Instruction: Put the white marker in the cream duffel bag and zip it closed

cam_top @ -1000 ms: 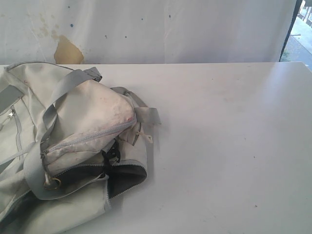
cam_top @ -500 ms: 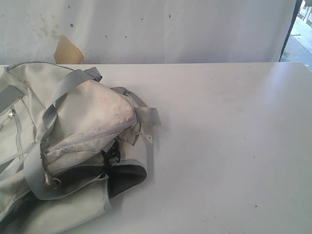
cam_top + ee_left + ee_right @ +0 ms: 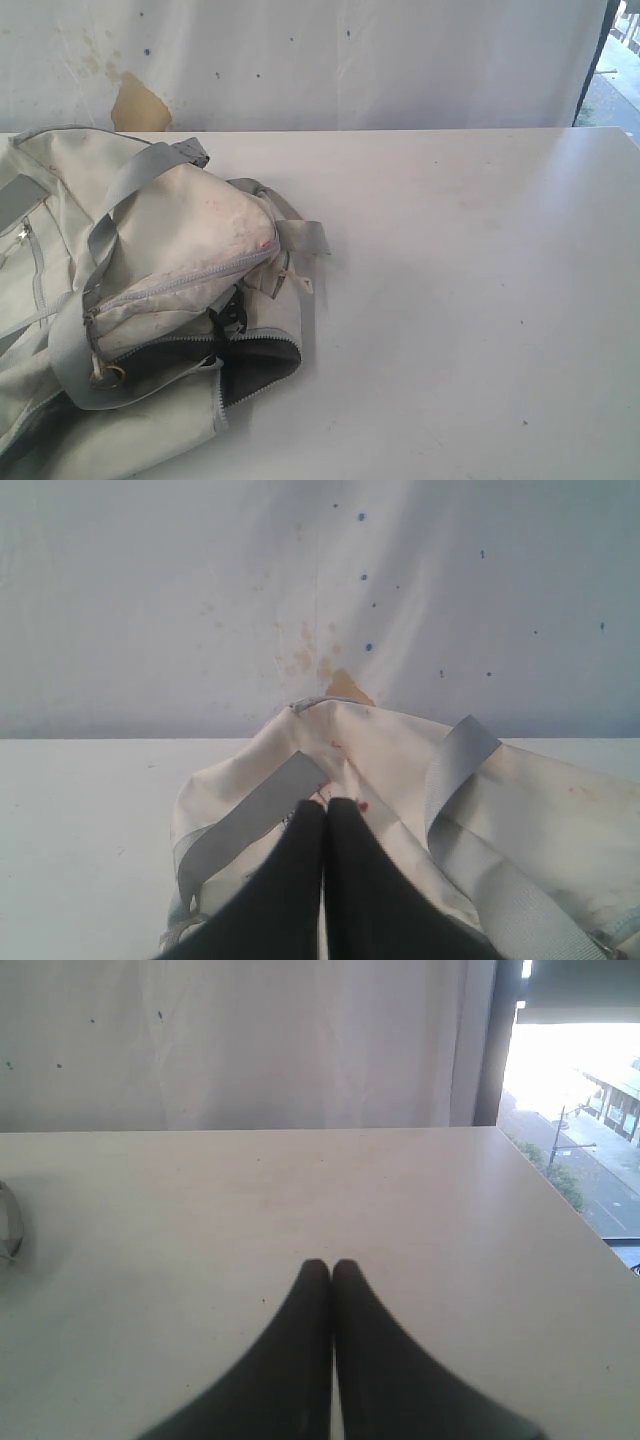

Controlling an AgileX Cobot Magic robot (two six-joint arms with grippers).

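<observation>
Unchanged from a second ago: same slumped folds in the cream duffel bag (image 3: 190,250), same bare stretch of white table (image 3: 450,300), no arm anywhere in the exterior view. Heaped at the left of the table, with grey straps (image 3: 120,190) draped across and one zipper mouth (image 3: 255,362) gaping toward the near edge, dark lining showing inside.

No sign of the white marker in any view; cannot tell whether already inside the bag or simply out of frame.

Left gripper (image 3: 325,805) pressed fully closed on nothing, held level short of the bag on its near side, pointing toward it. Right gripper (image 3: 323,1265) likewise closed and empty, above bare table, well apart from the bag, with only a grey scrap (image 3: 8,1222), probably strap, at the picture's edge.

Judged from this, hardly begun: locating and picking up the marker comes first. To do it well, find the marker before committing either arm. Spread the jaws ahead of the descent, then take the barrel across its middle to keep it from rolling. Aim for the gaping mouth, not the zipped pocket above it. Pin the soft fabric with the other gripper while pulling the slider, lest the whole bag drag along.
</observation>
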